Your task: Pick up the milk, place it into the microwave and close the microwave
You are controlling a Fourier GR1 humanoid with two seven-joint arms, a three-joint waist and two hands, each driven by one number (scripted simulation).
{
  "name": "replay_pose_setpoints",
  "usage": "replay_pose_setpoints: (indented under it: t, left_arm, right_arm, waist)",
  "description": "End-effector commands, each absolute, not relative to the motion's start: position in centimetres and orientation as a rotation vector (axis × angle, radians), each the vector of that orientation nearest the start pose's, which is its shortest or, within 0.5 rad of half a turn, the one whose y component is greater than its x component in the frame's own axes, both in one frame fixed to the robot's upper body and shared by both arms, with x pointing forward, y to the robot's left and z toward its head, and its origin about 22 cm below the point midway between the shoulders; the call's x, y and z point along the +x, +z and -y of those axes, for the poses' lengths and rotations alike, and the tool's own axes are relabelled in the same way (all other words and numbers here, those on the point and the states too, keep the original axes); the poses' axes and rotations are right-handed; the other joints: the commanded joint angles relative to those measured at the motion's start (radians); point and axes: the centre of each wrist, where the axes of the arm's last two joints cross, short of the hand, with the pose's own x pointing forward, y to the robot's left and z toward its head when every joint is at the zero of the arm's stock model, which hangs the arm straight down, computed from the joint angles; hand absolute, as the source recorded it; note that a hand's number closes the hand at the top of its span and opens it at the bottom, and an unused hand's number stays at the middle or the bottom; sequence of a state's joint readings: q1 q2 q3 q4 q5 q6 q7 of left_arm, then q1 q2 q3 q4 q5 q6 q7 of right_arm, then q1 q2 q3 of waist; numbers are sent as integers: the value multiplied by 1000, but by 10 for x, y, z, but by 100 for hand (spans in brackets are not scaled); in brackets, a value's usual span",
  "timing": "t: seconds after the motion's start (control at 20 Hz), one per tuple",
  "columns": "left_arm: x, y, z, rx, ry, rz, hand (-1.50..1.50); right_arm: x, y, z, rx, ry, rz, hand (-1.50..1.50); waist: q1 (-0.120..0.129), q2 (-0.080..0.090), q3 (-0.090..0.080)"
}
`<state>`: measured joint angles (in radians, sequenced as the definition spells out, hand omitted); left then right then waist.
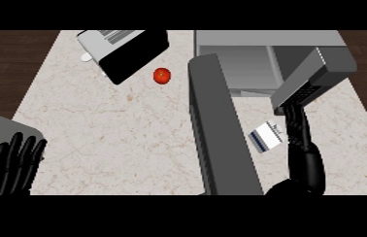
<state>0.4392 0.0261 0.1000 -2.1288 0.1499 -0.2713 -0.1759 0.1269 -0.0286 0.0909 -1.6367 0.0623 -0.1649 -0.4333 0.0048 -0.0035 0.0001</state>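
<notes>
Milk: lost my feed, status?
Left hand open, resting at lower left. Right hand open, fingers straight beside milk, not gripping. Milk on counter. Microwave door open; nothing blocking.

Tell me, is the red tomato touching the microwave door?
Apart. The head view shows bare counter between the tomato and the open microwave door.

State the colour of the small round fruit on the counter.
Red, with a small green spot; the fruit shows best in the head view.

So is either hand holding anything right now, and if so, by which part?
Nothing is held. The right hand reaches with straight fingers beside the milk carton, which lies on the counter. The left hand rests open at the lower left edge.
</notes>
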Motion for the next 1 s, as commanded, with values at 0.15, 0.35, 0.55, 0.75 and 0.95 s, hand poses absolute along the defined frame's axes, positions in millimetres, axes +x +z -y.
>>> replay_pose_setpoints:
  t: [0.15,0.35,0.55,0.75,0.95]
  left_arm:
    - [129,50,-286,-37,-9,1914,-150]
    - [121,48,-276,-37,-20,1924,-150]
    - [131,57,-293,-57,-15,1916,-150]
    - [121,56,-291,-47,-15,1927,-150]
    - [130,53,-300,-19,2,1925,-150]
  right_arm:
    - [216,-40,272,-279,-2,1923,-150]
    - [211,-49,284,-281,23,1899,-150]
    - [224,-67,290,-287,67,1881,-150]
    - [232,-75,285,-250,74,1830,-150]
    - [227,-98,298,-265,79,1816,-150]
  waist:
    - [-1,3,0]
    - [-1,2,0]
    - [-1,3,0]
    - [1,3,0]
    - [0,3,0]
